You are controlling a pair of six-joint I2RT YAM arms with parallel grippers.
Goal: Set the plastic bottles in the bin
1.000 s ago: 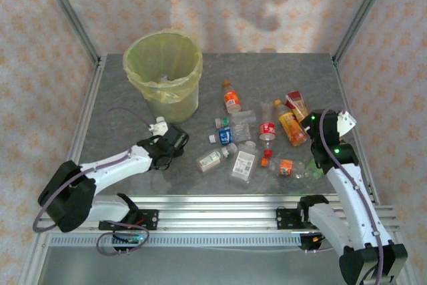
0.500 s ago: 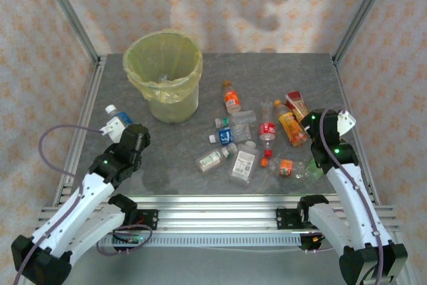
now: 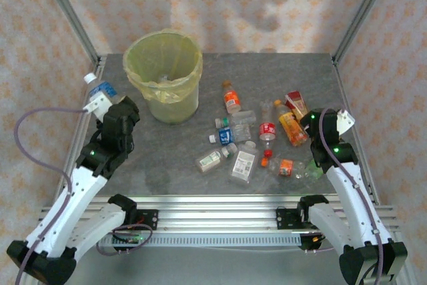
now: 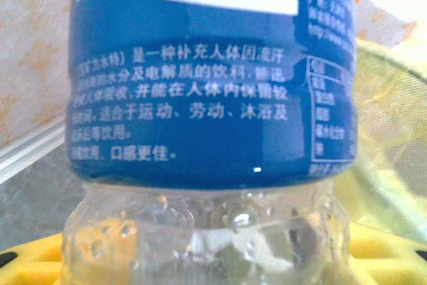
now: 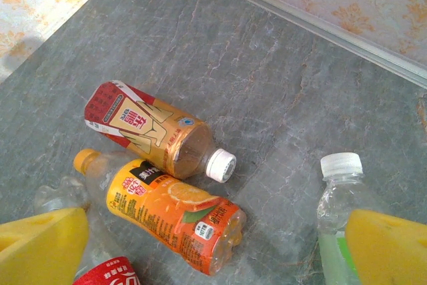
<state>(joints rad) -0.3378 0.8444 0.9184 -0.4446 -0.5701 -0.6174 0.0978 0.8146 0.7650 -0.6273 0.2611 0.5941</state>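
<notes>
Left wrist, blue-labelled bottle (image 4: pixel 213 91) clamped in left tool (image 4: pixel 207 256)

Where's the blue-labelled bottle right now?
In the top view, the blue-labelled bottle is held in the left gripper, raised over the left edge of the table, just left of the bin.

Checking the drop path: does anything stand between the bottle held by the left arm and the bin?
Nothing visible does. The left fingers hold the blue-labelled bottle raised just left of the bin, with open air between them. The other bottles lie on the table to the bin's right.
</notes>
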